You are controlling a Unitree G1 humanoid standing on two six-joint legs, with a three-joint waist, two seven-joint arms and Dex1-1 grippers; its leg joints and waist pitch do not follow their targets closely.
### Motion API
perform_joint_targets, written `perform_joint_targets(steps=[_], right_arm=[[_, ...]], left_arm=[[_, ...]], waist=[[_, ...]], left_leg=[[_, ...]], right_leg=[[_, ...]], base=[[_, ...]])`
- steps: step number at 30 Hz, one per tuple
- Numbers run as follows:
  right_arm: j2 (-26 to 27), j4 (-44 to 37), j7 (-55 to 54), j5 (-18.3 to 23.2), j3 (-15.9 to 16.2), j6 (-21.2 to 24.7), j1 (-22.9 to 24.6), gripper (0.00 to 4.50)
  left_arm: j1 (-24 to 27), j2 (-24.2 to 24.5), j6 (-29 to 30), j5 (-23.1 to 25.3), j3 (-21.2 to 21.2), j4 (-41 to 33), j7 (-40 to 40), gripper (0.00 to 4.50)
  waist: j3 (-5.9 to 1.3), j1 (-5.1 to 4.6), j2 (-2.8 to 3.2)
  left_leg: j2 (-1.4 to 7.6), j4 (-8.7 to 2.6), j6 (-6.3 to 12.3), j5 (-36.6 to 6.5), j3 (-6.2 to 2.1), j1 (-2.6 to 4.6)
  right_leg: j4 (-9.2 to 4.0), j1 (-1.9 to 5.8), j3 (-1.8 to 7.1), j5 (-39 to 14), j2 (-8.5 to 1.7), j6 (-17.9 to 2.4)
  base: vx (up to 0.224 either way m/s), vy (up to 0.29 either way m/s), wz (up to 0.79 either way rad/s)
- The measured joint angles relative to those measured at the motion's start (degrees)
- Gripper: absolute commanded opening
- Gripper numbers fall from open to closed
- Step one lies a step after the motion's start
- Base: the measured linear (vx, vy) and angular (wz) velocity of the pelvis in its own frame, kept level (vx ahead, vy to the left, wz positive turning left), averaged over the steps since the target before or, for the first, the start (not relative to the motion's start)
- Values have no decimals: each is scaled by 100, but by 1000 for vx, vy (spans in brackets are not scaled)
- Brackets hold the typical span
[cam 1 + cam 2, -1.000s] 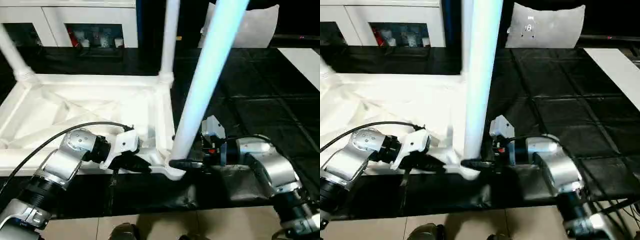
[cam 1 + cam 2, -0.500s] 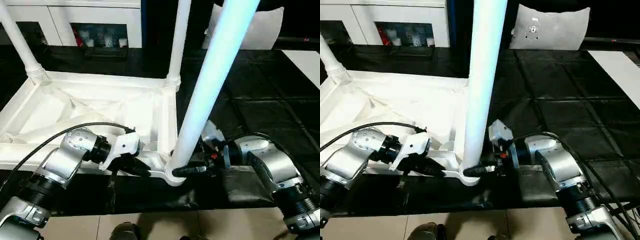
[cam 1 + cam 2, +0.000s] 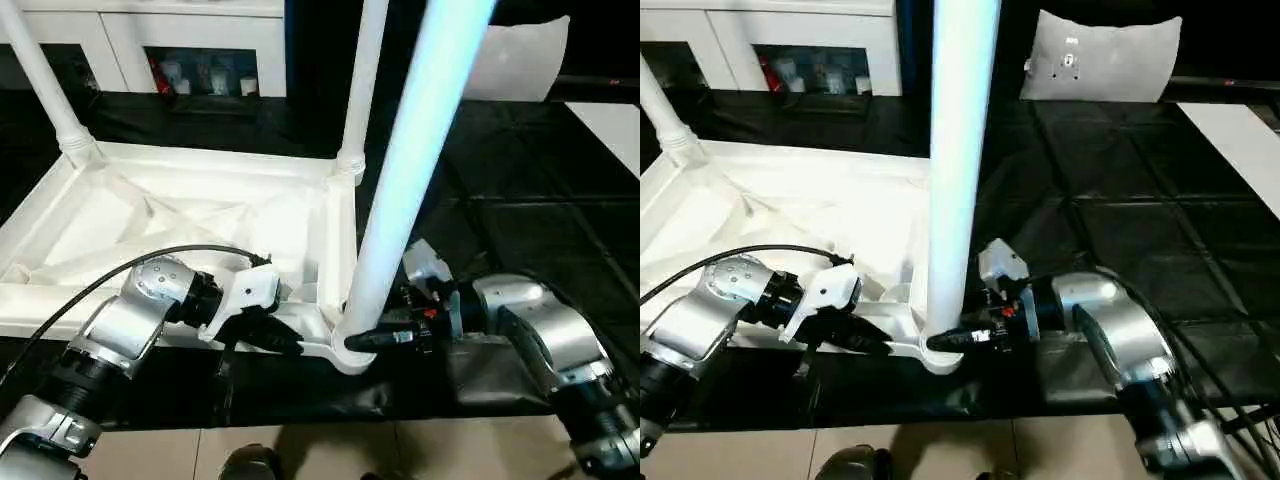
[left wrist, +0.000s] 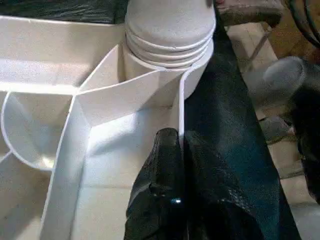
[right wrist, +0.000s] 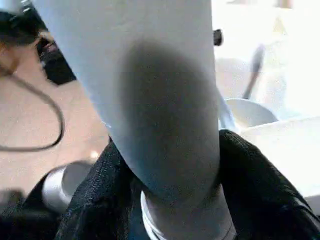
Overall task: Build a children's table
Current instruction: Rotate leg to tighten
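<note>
Your right gripper (image 3: 372, 338) reaches in level from the right, its black fingers (image 5: 260, 200) clamped around the base of the near leg (image 3: 405, 190), which stands in the near right corner socket (image 4: 167, 47) of the upturned table top (image 3: 190, 225) on the black workbench (image 3: 520, 200). Your left gripper (image 3: 272, 338) lies low along the top's near rim (image 4: 181, 112), fingers pinched on that wall beside the socket. Your left wrist view shows the leg's threads seated in the socket; the head views show two far legs (image 3: 362, 80) upright.
</note>
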Motion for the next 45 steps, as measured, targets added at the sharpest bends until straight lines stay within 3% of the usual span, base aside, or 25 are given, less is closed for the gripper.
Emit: perform_joint_targets(steps=[4,12,14,15,16,17,20,25,30,35,44,45], right_arm=[[406,-11,-994,-278,-155,74,48,209],[2232,765,-4781,-1344,-1041,271,-592,205],[2355,847,-5251,-1419,-1063,301,-711,205],[2377,854,-5317,-1420,-1063,301,-736,238],[2407,862,-5378,-1425,-1064,299,-754,238],[2416,862,-5383,-1424,-1064,287,-761,271],[2544,848,-5383,-1424,-1126,95,-697,278],[2538,639,-5100,-1416,-1126,-66,-405,332],[2088,447,-4321,-1207,-905,-225,-190,371],[1149,186,-2831,-881,-632,-412,20,424],[297,336,-949,-575,-283,-886,-49,424],[255,357,-791,-530,-246,-887,-80,408]], left_arm=[[-22,-178,376,172,161,77,608,0],[-356,-1664,1434,571,628,445,3093,0],[-383,-1839,1525,607,664,439,3409,0],[-386,-1850,1539,606,667,418,3450,0],[-386,-1857,1552,605,684,407,3471,0],[-386,-1860,1554,605,693,395,3478,0],[-361,-1863,1562,644,718,308,3488,0],[-307,-1720,1530,720,648,156,3441,0],[-261,-1345,1360,658,528,47,2991,0],[-119,-911,690,506,449,44,2229,0],[-101,-305,208,201,301,184,915,0],[-101,-254,163,174,283,194,810,0]], waist=[[1,-100,0],[13,-460,1],[12,-486,1],[12,-485,2],[12,-483,2],[12,-479,2],[11,-466,3],[16,-510,2],[23,-520,14],[24,-431,14],[25,-229,11],[25,-209,11]], left_leg=[[0,1,-17,10,-1,23],[0,-14,-27,15,0,53],[-2,-31,-27,15,1,50],[-2,-50,-27,15,3,50],[-2,-65,-27,15,4,50],[-2,-74,-28,15,4,51],[-2,-99,-26,16,10,45],[-1,-100,-26,15,16,41],[2,-105,-28,15,19,39],[3,-98,-20,19,20,-14],[5,-75,-9,25,24,-20],[6,-72,-9,25,24,-21]], right_leg=[[25,-3,4,-9,-1,19],[0,-5,6,-5,-5,14],[-22,-5,7,23,-5,17],[-35,-5,5,33,-3,5],[-44,-6,3,41,-1,-5],[-48,-6,2,36,-1,2],[-54,-21,0,27,0,13],[-57,-28,1,27,0,11],[-56,-34,2,29,2,9],[-51,-75,1,29,2,10],[-38,-76,1,33,0,3],[-36,-77,0,34,0,1]], base=[[0,0,0],[0,0,0],[0,0,0],[0,0,0],[0,0,0],[52,-16,1],[24,-7,0],[0,0,0],[0,0,0],[0,0,0],[0,0,0],[0,0,0]])
